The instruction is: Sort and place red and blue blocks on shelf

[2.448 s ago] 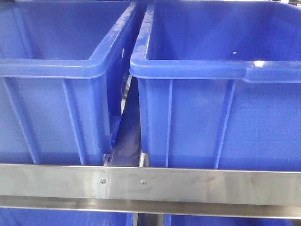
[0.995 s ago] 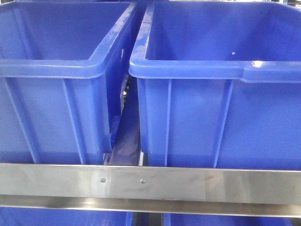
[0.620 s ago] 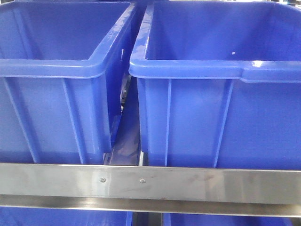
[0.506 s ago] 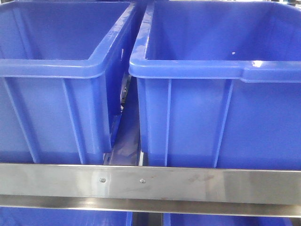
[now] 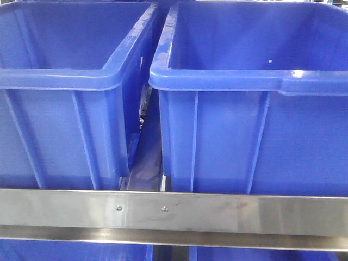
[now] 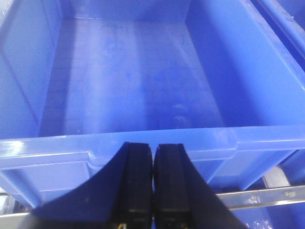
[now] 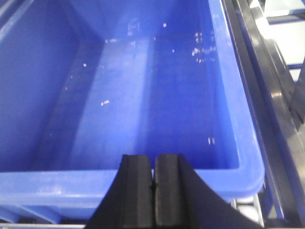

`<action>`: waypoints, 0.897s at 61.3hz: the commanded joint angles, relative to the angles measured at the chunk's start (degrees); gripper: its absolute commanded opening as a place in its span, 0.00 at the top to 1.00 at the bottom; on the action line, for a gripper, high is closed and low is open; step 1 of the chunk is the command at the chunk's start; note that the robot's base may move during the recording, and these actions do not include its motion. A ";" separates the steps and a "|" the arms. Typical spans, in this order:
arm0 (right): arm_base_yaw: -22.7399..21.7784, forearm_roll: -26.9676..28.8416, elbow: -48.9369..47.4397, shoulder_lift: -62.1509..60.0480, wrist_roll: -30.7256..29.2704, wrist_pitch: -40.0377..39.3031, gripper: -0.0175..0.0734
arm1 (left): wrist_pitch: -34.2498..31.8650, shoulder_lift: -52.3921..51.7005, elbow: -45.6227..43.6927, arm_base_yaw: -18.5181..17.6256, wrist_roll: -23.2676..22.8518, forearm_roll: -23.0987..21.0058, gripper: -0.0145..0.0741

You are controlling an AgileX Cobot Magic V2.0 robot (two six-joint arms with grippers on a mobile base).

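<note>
- Front view: two blue bins [image 5: 163,81] are seen behind the shelf rail [image 5: 174,213]; no arms, no blocks. A block could be dropped into the wrong bin.
- Left wrist view: the left gripper [image 6: 153,183] is seen pressed closed, holding nothing, in front of an empty bin.
- Right wrist view: the right gripper [image 7: 153,183] is likewise closed and empty; only here are pale specks [image 7: 198,45] shown inside.

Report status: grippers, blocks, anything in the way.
Left gripper shut, empty, in front of the left blue bin. Right gripper shut, empty, in front of the right blue bin. No red or blue block in view. Shelf rail unobstructed.
</note>
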 commanded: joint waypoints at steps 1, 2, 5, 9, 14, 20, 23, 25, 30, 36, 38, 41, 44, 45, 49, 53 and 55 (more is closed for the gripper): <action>-0.05 -0.01 -1.42 0.34 -0.65 -4.42 0.73 | -4.28 0.33 -1.72 -0.13 -0.52 -0.12 0.68; -0.05 -0.01 -1.42 0.34 -0.65 -4.42 0.73 | -4.28 0.33 -1.72 -0.13 -0.52 -0.12 0.68; -0.05 -0.01 -1.42 0.34 -0.65 -4.42 0.73 | -4.28 0.33 -1.72 -0.13 -0.52 -0.12 0.68; -0.05 -0.01 -1.42 0.34 -0.65 -4.42 0.73 | -4.28 0.33 -1.72 -0.13 -0.52 -0.12 0.68; -0.05 -0.01 -1.42 0.34 -0.65 -4.42 0.73 | -4.28 0.33 -1.72 -0.13 -0.52 -0.12 0.68; -0.05 -0.01 -1.42 0.34 -0.65 -4.42 0.73 | -4.28 0.33 -1.72 -0.13 -0.52 -0.12 0.68; -0.05 -0.01 -1.42 0.34 -0.65 -4.42 0.73 | -4.28 0.33 -1.72 -0.13 -0.52 -0.12 0.68; -0.05 -0.01 -1.42 0.34 -0.65 -4.42 0.73 | -4.28 0.33 -1.72 -0.13 -0.52 -0.12 0.68; -0.05 -0.01 -1.42 0.34 -0.73 -4.42 0.73 | -4.28 0.33 -1.72 -0.13 -0.52 -0.12 0.68; -0.15 -3.22 -1.30 -0.23 -0.73 -4.10 0.73 | -4.28 0.33 -1.72 -0.13 -0.52 -0.12 0.68; -0.22 -3.31 -1.06 -0.79 -0.73 -4.03 0.73 | -4.28 0.33 -1.72 -0.13 -0.52 -0.12 0.68; -0.36 -3.31 0.01 -1.80 -0.73 -4.90 0.73 | -4.28 0.33 -1.72 -0.13 -0.52 -0.12 0.68; -0.36 -3.31 1.49 -2.72 -0.73 -6.95 0.73 | -4.28 0.33 -1.72 -0.13 -0.52 -0.12 0.68; -0.36 -3.31 2.46 -3.25 -0.73 -7.77 0.73 | -4.28 0.33 -1.72 -0.13 -0.52 -0.12 0.68; -0.36 -3.06 6.15 -5.16 -0.73 -12.13 0.73 | -4.28 0.33 -1.72 -0.13 -0.52 -0.12 0.68; -0.36 -2.33 10.94 -8.00 -0.73 -16.92 0.73 | -4.28 0.33 -1.72 -0.13 -0.52 -0.12 0.68; -0.36 -1.88 13.31 -9.69 -0.73 -18.78 0.73 | -4.28 0.33 -1.72 -0.13 -0.52 -0.12 0.68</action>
